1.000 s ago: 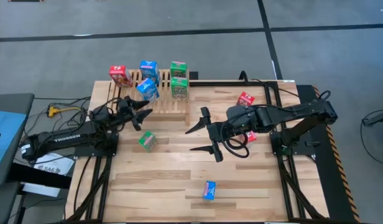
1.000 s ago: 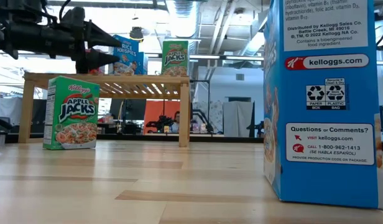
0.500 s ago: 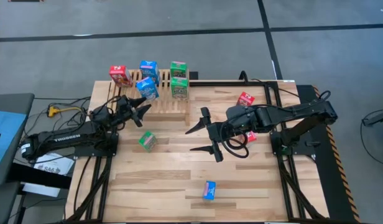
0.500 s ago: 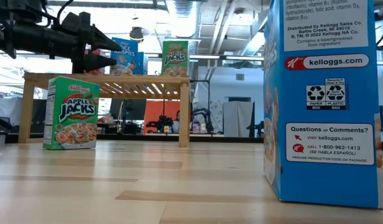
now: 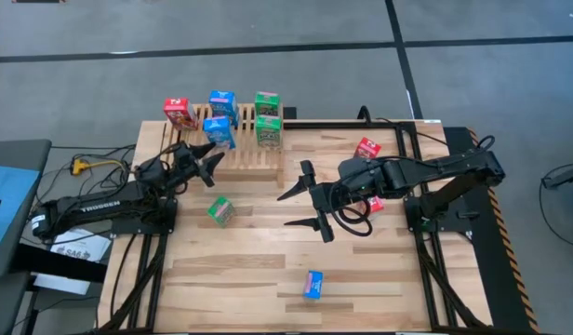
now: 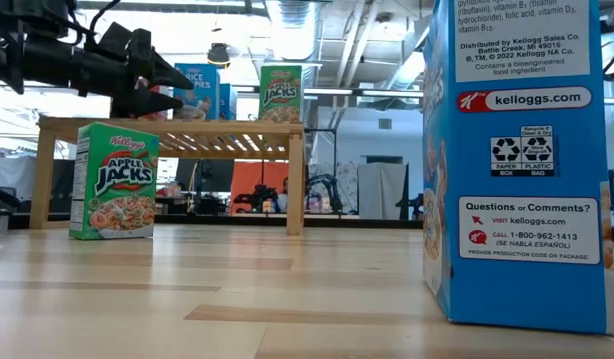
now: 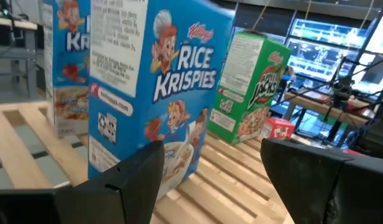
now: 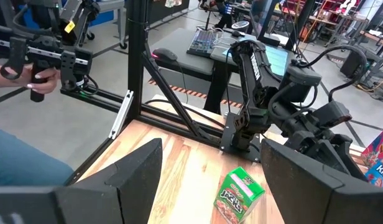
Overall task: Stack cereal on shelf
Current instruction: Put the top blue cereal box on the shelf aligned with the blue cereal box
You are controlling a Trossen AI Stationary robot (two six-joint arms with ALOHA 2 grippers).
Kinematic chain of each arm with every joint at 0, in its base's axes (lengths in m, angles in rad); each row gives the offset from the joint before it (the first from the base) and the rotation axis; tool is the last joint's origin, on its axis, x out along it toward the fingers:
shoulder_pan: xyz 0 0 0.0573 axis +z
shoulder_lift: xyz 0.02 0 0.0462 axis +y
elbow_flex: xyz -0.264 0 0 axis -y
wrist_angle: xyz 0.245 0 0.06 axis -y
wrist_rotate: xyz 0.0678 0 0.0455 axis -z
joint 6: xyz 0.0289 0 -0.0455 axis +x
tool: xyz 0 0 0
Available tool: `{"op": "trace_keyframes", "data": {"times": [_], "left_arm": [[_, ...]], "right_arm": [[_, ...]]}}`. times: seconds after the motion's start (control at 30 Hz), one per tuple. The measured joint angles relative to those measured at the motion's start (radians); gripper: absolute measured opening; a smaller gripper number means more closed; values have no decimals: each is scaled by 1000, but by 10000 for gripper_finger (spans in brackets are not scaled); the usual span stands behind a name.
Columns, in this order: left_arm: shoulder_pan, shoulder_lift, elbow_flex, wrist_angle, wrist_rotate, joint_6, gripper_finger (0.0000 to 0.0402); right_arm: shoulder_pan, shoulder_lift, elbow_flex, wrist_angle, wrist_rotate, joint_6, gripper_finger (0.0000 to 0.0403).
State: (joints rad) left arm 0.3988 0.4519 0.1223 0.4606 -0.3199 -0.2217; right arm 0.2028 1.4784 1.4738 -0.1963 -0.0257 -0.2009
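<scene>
- left pincer [image 5: 208, 160] is at the near edge of the shelf [image 5: 245, 160], jaws apart and clamped on nothing; a blue cereal box [image 5: 217, 130] stands on the slats just past its tips, a bit tilted, offset to one finger rather than between the two
- can't tell if that finger touches the box's lower corner
- right pincer [image 5: 301, 207] hovers mid-bench, spread wide and empty
- key relation: the green box [image 5: 219, 210] stands upright on the bench [image 5: 249, 279], long axis vertical, just on the near side of the left pincer and well left of the right pincer; left arm is nearer, so it looks like the left arm's pick, approaching from the far side
- on the shelf: red box [image 5: 180, 113] far left, two blue boxes [image 5: 222, 104], two green boxes [image 5: 266, 102] [image 5: 268, 131] at the right end
- loose on the bench: red box [image 5: 366, 147] far right, another red box [image 5: 375, 205] partly hidden by the right arm, blue box [image 5: 313, 284] near edge
- boxes are thin printed cardboard, smooth flat faces, sharp corners; light, likely to tip if nudged high
- shelf is pale wood, thin parallel slats with gaps, on legs; a box edge could catch in a gap
- bench is light planks, smooth, boxes should slide easily
</scene>
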Motion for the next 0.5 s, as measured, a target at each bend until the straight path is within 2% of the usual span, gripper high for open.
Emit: {"op": "trace_keyframes", "data": {"times": [0.5], "left_arm": [[0,0,0,-22,-29,10,259]], "right_arm": [[0,0,0,0,0,1,296]]}}
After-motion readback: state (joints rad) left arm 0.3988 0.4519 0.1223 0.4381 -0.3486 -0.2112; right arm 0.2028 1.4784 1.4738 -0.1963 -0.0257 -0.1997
